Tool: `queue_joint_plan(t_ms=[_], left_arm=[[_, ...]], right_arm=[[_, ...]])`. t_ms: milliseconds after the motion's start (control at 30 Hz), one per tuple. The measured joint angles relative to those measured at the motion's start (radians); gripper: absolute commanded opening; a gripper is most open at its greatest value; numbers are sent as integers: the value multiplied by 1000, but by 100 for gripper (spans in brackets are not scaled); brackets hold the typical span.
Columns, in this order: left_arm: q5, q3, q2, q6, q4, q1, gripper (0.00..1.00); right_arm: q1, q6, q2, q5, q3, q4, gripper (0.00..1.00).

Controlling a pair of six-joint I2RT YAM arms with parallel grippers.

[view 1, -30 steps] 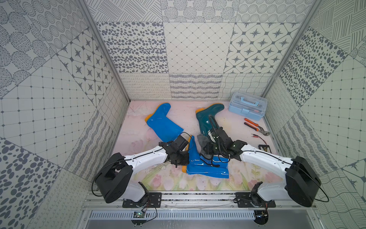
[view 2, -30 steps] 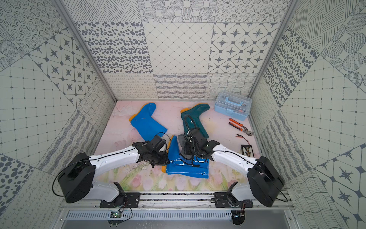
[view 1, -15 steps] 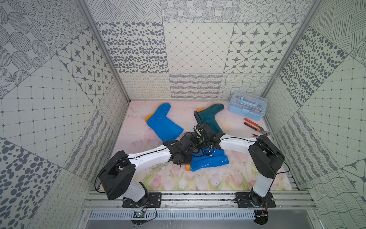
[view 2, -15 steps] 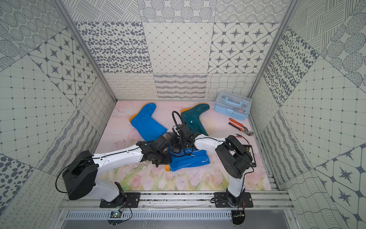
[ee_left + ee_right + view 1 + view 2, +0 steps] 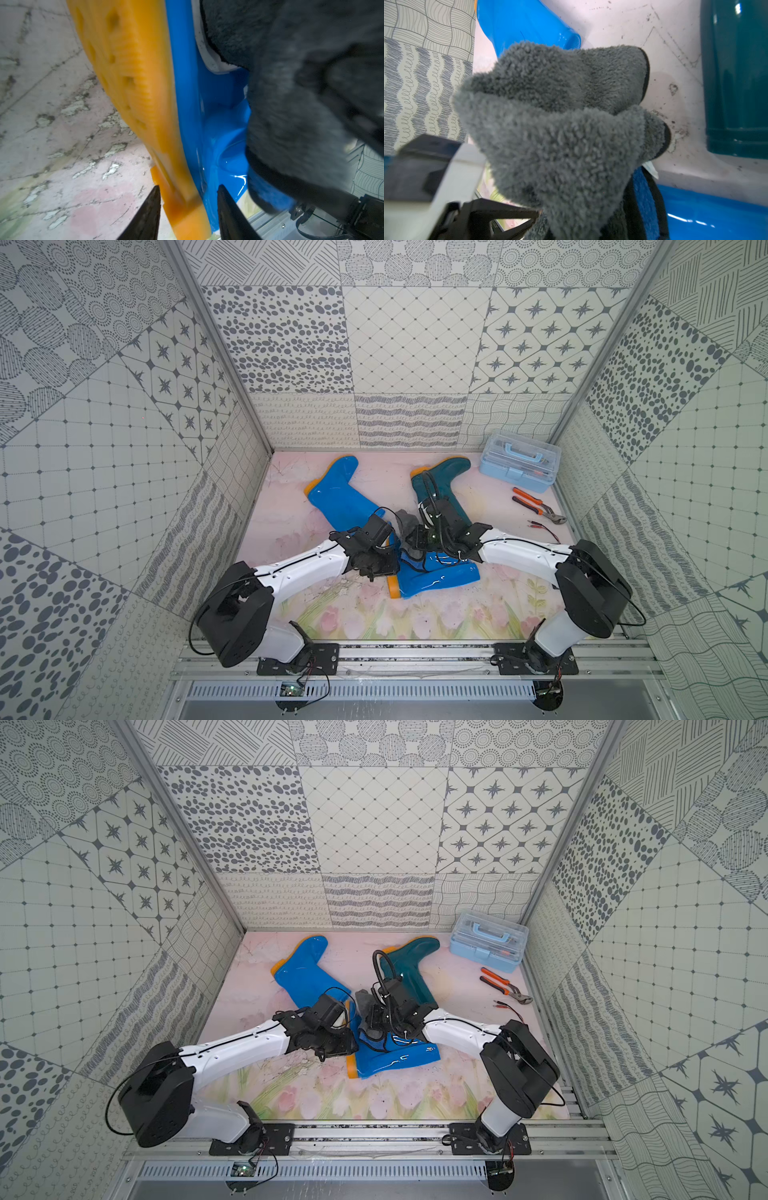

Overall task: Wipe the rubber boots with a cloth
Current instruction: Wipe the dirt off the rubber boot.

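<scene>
- Left wrist view: the left gripper [image 5: 188,188] closes narrowly around the orange heel of the near blue boot [image 5: 218,128], which is glossy and lies on its side at mid-floor.
- The right gripper [image 5: 417,538] is closed on the cloth [image 5: 560,124]. It is fluffy grey with a black edge, bunched over this boot's foot.
- Small letters on one finger [image 5: 508,216] are too blurred to read.
- The far blue boot [image 5: 345,493] and the teal boot [image 5: 442,485] lie behind; the floral mat [image 5: 374,614] is bare on the near side.
</scene>
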Motion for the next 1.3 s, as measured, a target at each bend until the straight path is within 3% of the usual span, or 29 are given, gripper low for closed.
queue_joint_plan(t_ms=[300,467,633,767,900,1033,1133,1200,1233,1300], left_arm=[[23,16,59,12,3,11,0],[20,42,61,51,-35,21,0],[23,51,64,91,-58,27,0],[43,51,72,117,-49,32,0],[57,49,82,126,-40,32,0],[64,50,87,131,-34,30,0],[64,52,92,131,-34,26,0],[60,50,92,130,-29,23,6],[58,48,92,129,-26,21,10],[55,42,90,126,-21,19,13]], right_arm=[[115,23,3,41,-55,-98,0],[73,19,-37,59,-137,-157,0],[-61,8,-239,112,-264,-278,0],[-57,-5,-297,133,-289,-343,1],[-7,-5,-222,121,-275,-291,13],[40,14,-98,77,-204,-203,45],[86,15,17,55,-121,-144,53],[106,11,80,61,-66,-156,52],[110,11,97,68,-43,-184,47],[113,10,124,86,-18,-224,24]])
